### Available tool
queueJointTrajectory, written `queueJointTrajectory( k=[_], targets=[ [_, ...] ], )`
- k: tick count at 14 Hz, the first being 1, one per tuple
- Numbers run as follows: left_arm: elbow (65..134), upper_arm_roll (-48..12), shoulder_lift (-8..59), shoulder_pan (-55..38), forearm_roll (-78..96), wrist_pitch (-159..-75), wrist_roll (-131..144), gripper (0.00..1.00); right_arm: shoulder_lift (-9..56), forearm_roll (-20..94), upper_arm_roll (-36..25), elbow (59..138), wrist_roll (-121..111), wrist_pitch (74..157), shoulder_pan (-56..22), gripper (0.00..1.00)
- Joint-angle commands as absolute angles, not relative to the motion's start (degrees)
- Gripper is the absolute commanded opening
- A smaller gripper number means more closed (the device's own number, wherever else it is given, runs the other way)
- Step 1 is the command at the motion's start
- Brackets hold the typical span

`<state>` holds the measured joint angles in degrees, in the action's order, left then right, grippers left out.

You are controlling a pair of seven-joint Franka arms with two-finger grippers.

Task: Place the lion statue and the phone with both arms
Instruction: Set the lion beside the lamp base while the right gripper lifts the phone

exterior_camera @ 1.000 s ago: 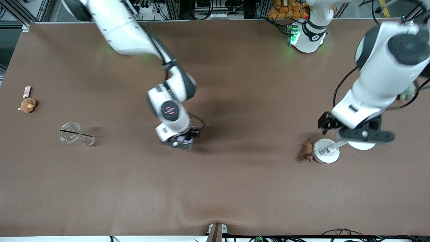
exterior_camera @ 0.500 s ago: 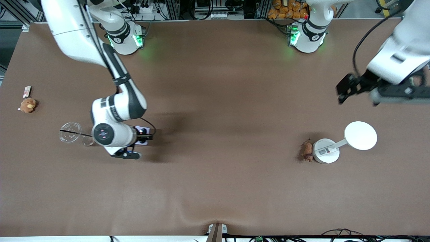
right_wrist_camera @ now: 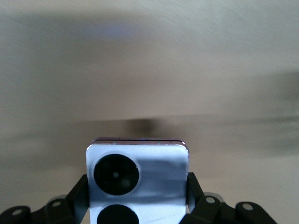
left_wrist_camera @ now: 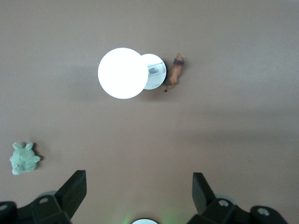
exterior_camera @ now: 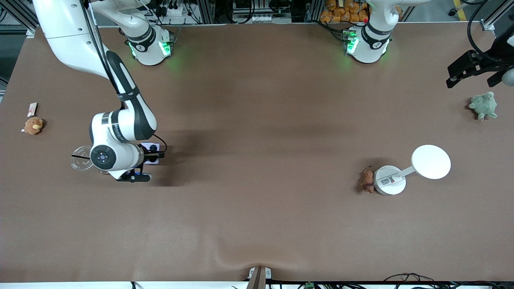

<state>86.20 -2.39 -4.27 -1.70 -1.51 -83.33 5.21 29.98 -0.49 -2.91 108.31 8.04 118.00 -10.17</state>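
Observation:
The phone (right_wrist_camera: 140,172) is a pale lavender-white square with two black camera circles. My right gripper (right_wrist_camera: 138,186) is shut on it, a finger on each side. In the front view this gripper (exterior_camera: 151,155) holds the phone (exterior_camera: 149,145) low over the table beside a clear cup. The lion statue (exterior_camera: 366,179), small and orange-brown, lies on the table against a white round base (exterior_camera: 388,181). My left gripper (left_wrist_camera: 138,186) hangs open and empty, high above the table. It looks down on the lion statue (left_wrist_camera: 176,72). The left hand (exterior_camera: 476,68) shows over the table's left-arm end.
A white disc (exterior_camera: 431,161) on a thin arm joins the round base. A green plush turtle (exterior_camera: 484,105) lies under the left hand. A clear cup (exterior_camera: 82,157) with a black straw, a tan plush toy (exterior_camera: 33,125) and a small card (exterior_camera: 32,108) lie at the right-arm end.
My right arm has swept the phone from mid-table toward the right-arm end, up to the clear cup. My left arm has risen away from the lion statue and white disc toward the table's edge.

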Motion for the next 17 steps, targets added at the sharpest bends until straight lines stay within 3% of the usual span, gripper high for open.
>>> queueJointTrajectory(
  k=[1, 10, 11, 13, 17],
  targets=[
    [88.2, -1.8, -6.7, -1.9, -0.8, -82.0, 4.9, 1.0, 26.0, -1.5, -4.7, 113.8, 4.6, 118.3, -9.3, 0.21],
    [88.2, -2.4, -6.2, -1.6, -0.6, -81.2, 4.8, 1.0, 26.6, -1.5, -6.8, 116.3, -2.8, 119.8, -5.5, 0.26],
    [88.2, -2.4, -6.2, -1.8, -0.6, -81.5, 4.9, 1.0, 26.7, -1.5, -6.8, 116.3, -2.8, 119.8, -5.5, 0.34],
    [88.2, -2.4, -6.1, -1.8, -0.9, -81.6, 4.8, 1.0, 26.7, -1.5, -6.9, 116.3, -2.8, 119.7, -5.5, 1.0],
    [87.9, -2.0, -5.9, -1.3, -1.3, -81.7, 4.8, 1.0, 26.5, -1.5, -6.8, 116.1, -2.8, 119.2, -5.6, 1.0]
  ],
)
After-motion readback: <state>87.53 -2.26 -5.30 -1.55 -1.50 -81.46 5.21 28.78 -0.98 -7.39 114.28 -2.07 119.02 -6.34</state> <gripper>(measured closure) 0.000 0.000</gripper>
